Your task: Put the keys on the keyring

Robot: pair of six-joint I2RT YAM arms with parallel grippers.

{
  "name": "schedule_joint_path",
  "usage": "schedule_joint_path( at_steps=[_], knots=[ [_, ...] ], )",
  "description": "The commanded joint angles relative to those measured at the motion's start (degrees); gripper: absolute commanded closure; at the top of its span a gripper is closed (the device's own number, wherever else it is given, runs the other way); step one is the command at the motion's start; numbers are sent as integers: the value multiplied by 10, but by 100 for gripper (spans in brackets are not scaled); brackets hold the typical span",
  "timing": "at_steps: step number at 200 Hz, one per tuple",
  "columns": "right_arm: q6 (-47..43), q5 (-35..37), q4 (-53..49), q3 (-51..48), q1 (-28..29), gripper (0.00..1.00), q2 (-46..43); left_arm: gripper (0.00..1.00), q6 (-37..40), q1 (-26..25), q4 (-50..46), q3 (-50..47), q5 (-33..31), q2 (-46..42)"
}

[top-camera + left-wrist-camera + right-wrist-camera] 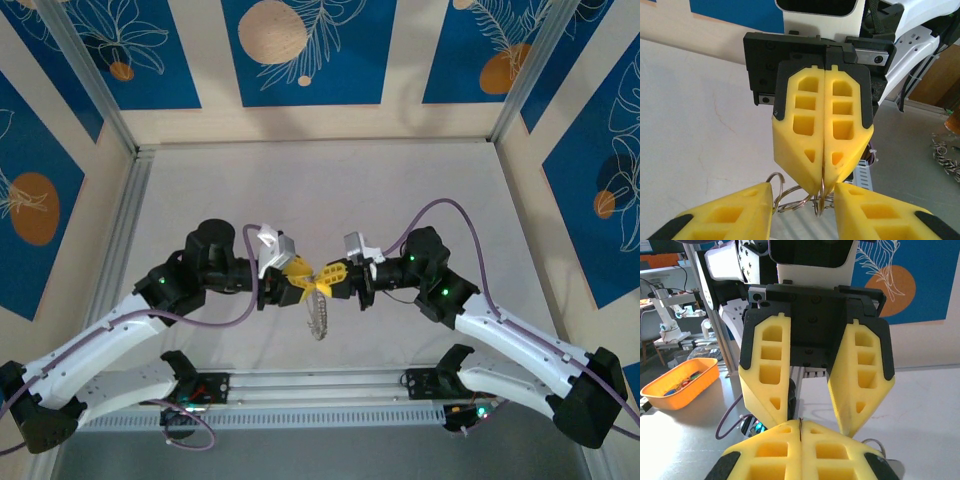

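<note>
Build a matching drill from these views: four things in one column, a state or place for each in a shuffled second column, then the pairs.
Column 1
1. left yellow-fingered gripper
2. right yellow-fingered gripper
3. silvery beaded-chain keyring
4. orange plastic tray

Column 2
A. fingers pressed together, clamping the keyring
B. in the background of the right wrist view, small coloured bits inside
C. fingers spread apart
D. dangling below the two meeting grippers

Pairs: 1-C, 2-A, 3-D, 4-B
</note>
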Motion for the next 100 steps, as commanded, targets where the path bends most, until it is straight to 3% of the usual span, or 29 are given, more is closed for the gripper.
schedule_joint_path(
  at_steps=[1,55,94,100],
  knots=[
    [1,-1,39,-1,-3,100,-15,63,-4,4,-10,-5,8,-6],
    [3,-9,48,3,4,100,-6,75,-3,4,-1,-6,8,4],
    [1,-14,47,1,15,100,1,100,-12,5,36,-23,4,4],
    [0,-13,47,0,16,100,0,100,-14,4,39,-26,2,4]
  ],
)
